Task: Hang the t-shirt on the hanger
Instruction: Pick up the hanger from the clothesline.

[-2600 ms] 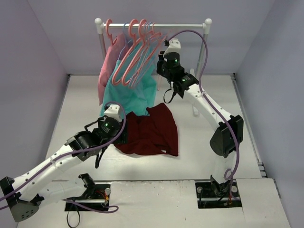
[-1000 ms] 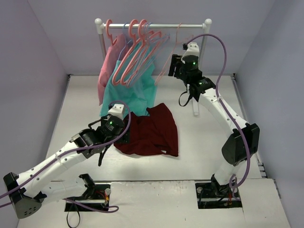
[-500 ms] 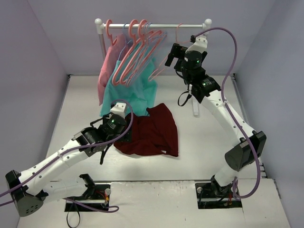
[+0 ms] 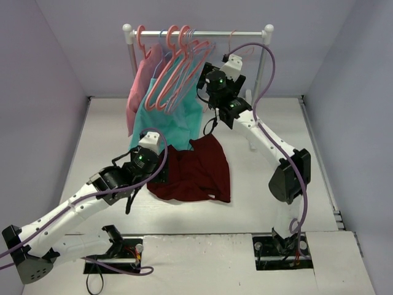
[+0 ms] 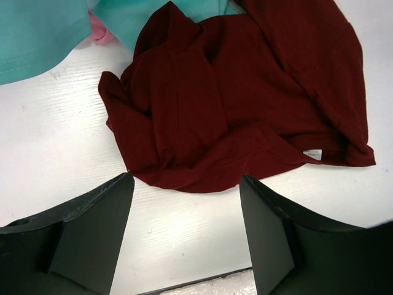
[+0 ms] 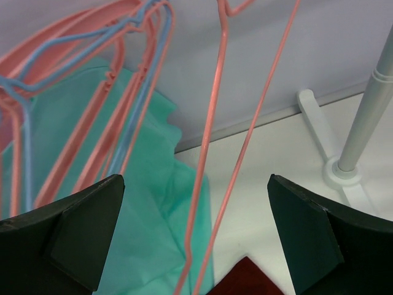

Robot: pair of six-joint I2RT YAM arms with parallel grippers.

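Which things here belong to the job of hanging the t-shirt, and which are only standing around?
For the job:
- maroon t-shirt, lying crumpled
- single pink hanger, hanging apart from the bunch

Only standing around:
- teal garment
- pink garment
- bunched hangers

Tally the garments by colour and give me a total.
Maroon t-shirt: 1
Teal garment: 1
Pink garment: 1
Total: 3
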